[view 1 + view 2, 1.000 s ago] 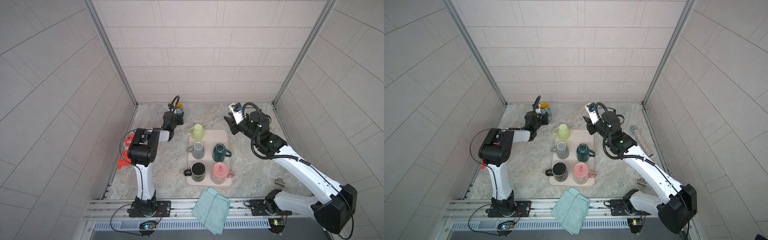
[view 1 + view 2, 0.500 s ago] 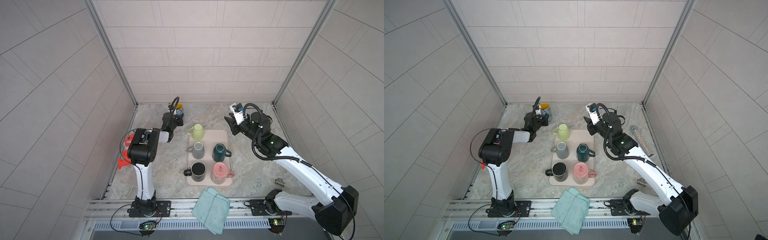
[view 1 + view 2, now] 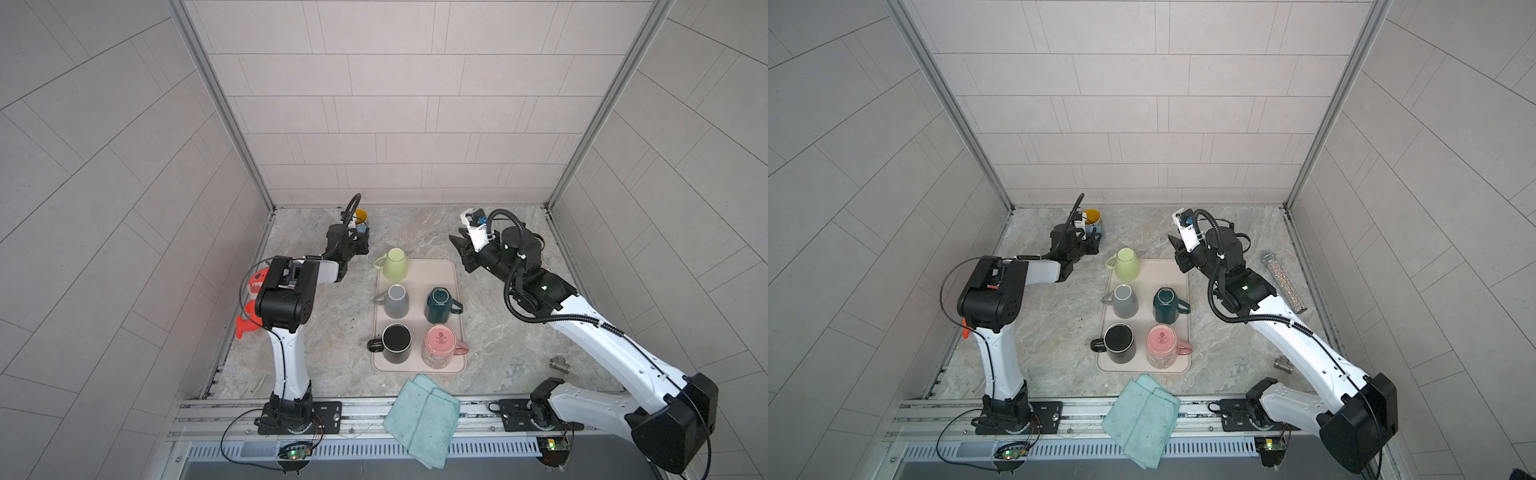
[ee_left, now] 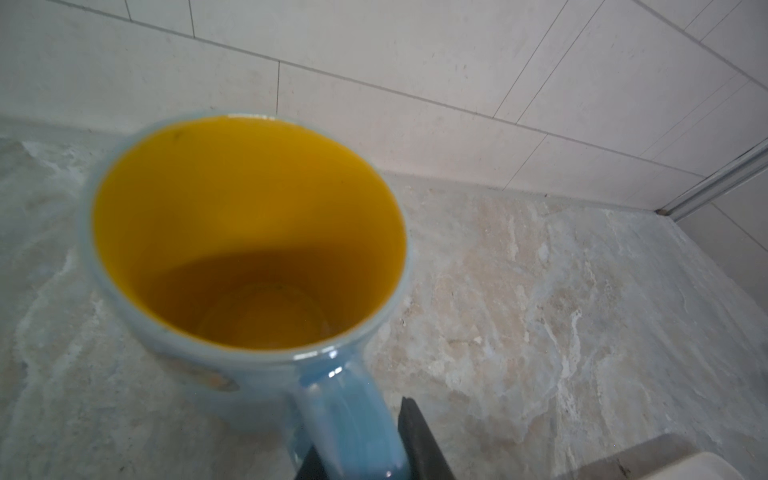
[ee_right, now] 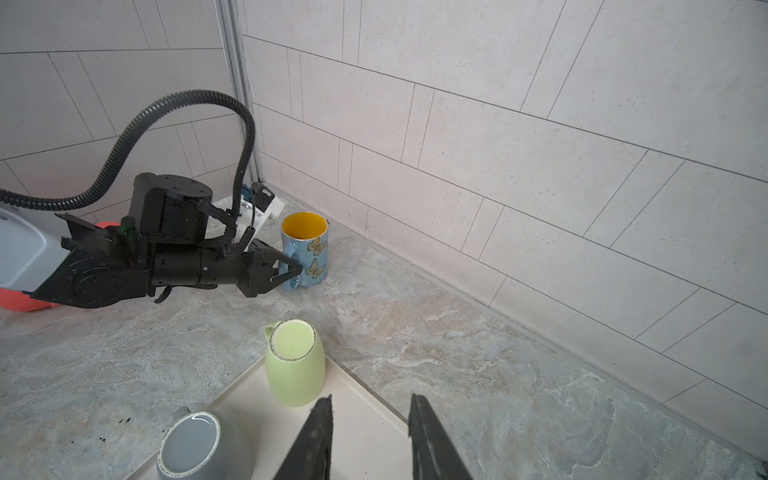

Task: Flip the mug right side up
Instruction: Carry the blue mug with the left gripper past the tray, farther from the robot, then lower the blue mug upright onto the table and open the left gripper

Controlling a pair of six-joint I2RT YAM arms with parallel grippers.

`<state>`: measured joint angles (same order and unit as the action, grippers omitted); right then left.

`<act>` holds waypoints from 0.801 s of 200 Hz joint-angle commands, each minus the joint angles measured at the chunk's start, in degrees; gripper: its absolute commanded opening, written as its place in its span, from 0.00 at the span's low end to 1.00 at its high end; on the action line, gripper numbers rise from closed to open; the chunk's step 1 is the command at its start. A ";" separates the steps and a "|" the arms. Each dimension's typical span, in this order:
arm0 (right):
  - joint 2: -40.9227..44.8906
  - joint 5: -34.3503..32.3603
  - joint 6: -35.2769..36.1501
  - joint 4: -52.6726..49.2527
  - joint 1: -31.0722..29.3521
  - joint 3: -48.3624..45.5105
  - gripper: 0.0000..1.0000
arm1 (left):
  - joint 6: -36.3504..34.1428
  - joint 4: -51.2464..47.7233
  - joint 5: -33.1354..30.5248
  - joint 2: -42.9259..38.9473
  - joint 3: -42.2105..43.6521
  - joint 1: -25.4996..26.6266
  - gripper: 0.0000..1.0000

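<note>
Left wrist view looks straight down into the pale blue ceramic mug with the yellow inside (image 4: pixel 249 232), which stands upright, mouth up, on the grey marbled tabletop (image 4: pixel 540 311). Its handle runs between the 2 dark fingers (image 4: pixel 419 440) of the left gripper (image 4: pixel 361 449), which sit close on either side of it. Whether they press the handle or merely bracket it, I cannot tell. In both top views this mug (image 3: pixel 360 216) (image 3: pixel 1092 217) stands at the far left of the table, near the far wall and apart from the beige rectangular plastic tray (image 3: pixel 446 274). The right wrist view shows the mug (image 5: pixel 305 245) with butterfly prints on its side, and the left gripper (image 5: pixel 291 268) meeting its handle from the left.

By the far right corner of the tray is the right gripper (image 3: pixel 457 247) (image 5: pixel 370 440), its 2 fingers spread with nothing between them. On the tray's left side, the light green ceramic mug (image 5: pixel 295 365) and the grey ceramic mug (image 5: pixel 195 449) rest bottom up. A folded teal cloth (image 3: pixel 422 419) lies over the table's near edge.
</note>
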<state>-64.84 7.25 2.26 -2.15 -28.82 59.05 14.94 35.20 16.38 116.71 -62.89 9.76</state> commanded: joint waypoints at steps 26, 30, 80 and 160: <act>2.00 -0.07 -0.94 1.52 0.23 -0.26 0.32 | -0.89 -3.82 1.24 -0.60 -0.79 -0.07 0.25; 2.04 -0.11 -0.94 1.53 0.25 -0.33 0.32 | -0.86 -3.78 1.20 -0.76 -0.60 -0.06 0.25; 2.08 0.44 -1.43 1.83 0.22 -0.43 0.32 | -2.54 -6.34 -0.62 -2.57 0.48 -0.06 0.30; 3.29 0.38 -1.79 1.89 0.24 -1.13 0.32 | -2.12 -8.72 -6.89 -3.90 0.71 -0.33 0.32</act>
<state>-63.29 7.46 1.10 -1.23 -28.82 58.57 13.02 27.70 13.06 115.09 -62.37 9.76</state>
